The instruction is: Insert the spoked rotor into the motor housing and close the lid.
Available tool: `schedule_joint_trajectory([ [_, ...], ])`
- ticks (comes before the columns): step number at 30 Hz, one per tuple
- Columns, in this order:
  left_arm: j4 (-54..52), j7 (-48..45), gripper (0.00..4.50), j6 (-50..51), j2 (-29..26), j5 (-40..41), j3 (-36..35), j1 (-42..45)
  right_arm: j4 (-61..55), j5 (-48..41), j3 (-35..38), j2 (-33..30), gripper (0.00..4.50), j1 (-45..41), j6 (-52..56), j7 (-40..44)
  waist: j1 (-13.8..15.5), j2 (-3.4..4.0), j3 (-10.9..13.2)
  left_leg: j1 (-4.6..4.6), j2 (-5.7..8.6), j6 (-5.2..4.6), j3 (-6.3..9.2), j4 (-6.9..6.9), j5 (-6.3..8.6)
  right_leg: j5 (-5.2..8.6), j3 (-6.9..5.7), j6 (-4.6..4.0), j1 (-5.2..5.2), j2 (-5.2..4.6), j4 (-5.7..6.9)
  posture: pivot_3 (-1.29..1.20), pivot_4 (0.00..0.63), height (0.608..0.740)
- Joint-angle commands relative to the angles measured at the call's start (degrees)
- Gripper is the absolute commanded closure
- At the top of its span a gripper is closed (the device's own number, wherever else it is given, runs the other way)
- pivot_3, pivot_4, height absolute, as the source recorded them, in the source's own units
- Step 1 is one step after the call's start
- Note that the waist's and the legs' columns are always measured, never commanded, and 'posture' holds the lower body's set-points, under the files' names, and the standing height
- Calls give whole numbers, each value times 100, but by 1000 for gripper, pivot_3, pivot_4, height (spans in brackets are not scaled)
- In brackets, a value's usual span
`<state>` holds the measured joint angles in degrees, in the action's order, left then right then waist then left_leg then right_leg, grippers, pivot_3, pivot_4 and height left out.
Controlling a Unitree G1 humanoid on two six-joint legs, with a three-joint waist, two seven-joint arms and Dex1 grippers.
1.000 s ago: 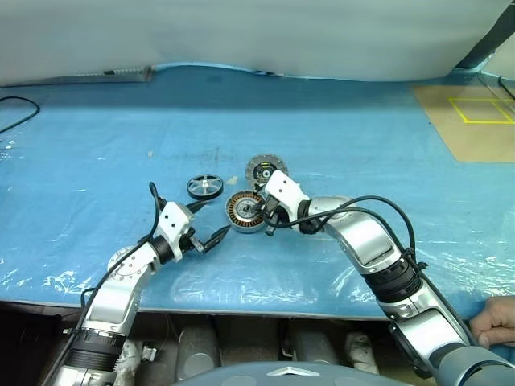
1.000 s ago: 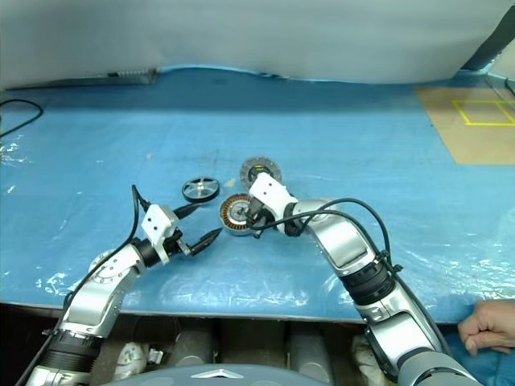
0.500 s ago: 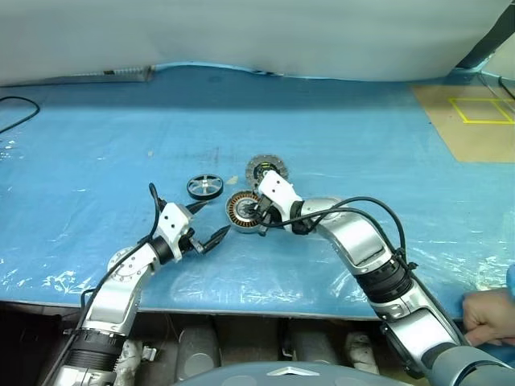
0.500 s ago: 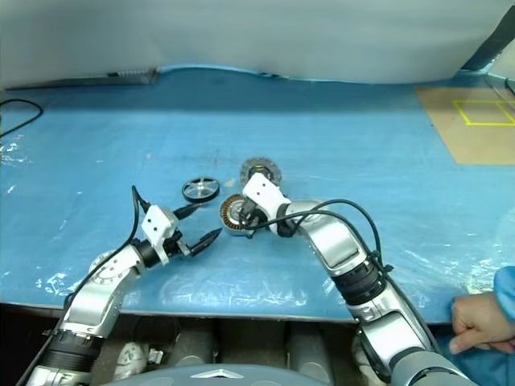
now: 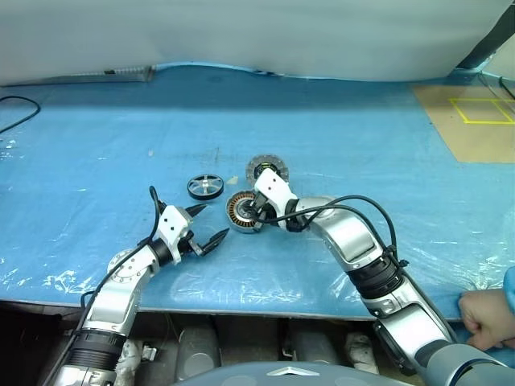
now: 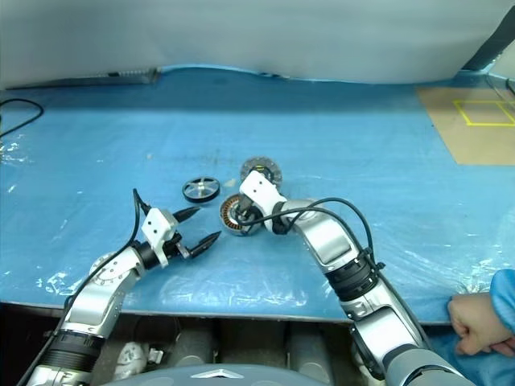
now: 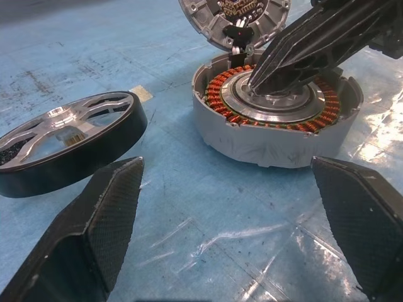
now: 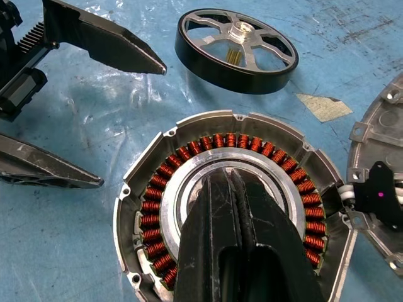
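The motor housing (image 5: 238, 211), a grey cup ringed with copper windings, lies mid-table on the blue sheet. My right gripper (image 8: 230, 175) is shut, its tips resting on the housing's pale centre. The spoked rotor (image 5: 204, 186) lies flat just left of and behind the housing, apart from it. The lid (image 5: 265, 167) stands tilted behind the housing with its ribbed face toward the front, touching or nearly touching the housing's rim. My left gripper (image 5: 208, 223) stands open with nothing between its fingers, left of and in front of the housing; in the left wrist view the left gripper (image 7: 225, 168) points at the housing (image 7: 277, 135) and rotor (image 7: 69, 145).
A blue plastic sheet (image 5: 338, 121) covers the table. A brown board with a yellow square (image 5: 475, 117) lies at the far right. A black cable (image 5: 18, 108) runs at the far left. A person's hand (image 5: 489, 318) rests at the front right edge.
My right arm's elbow has swung a little to the left while its shut tips stay on the housing. The person's hand has slid a little left along the front edge. The left arm is still.
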<state>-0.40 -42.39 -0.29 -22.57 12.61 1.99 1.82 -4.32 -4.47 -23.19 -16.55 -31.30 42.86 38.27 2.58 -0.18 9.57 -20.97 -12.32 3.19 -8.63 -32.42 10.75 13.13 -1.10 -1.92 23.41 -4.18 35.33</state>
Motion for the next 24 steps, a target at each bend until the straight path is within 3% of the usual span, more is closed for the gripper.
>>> schedule_joint_trajectory([
  [1,-64,-53,0,-152,-28,34,-24,-9,-194,-21,-3,-185,4473,138,31,127,10,0,0,0,0,0,0,0,0,0,0,0,0,0,0,0,150,740],
  [10,-114,-62,0,-141,-18,42,-18,-59,-368,-98,16,-171,4473,235,44,191,8,0,0,3,-1,0,0,0,0,0,0,0,-2,0,0,0,150,740],
  [15,-424,-64,0,89,58,500,-253,80,-625,-276,272,-248,4473,190,-91,319,11,0,0,0,-1,0,0,0,0,0,0,0,0,0,0,0,150,740],
  [24,-3,-71,0,1523,-344,1166,-725,1522,-1272,-919,824,-292,4473,531,-343,524,33,0,0,0,2,0,0,-3,0,0,1,0,1,0,6,0,150,740],
])
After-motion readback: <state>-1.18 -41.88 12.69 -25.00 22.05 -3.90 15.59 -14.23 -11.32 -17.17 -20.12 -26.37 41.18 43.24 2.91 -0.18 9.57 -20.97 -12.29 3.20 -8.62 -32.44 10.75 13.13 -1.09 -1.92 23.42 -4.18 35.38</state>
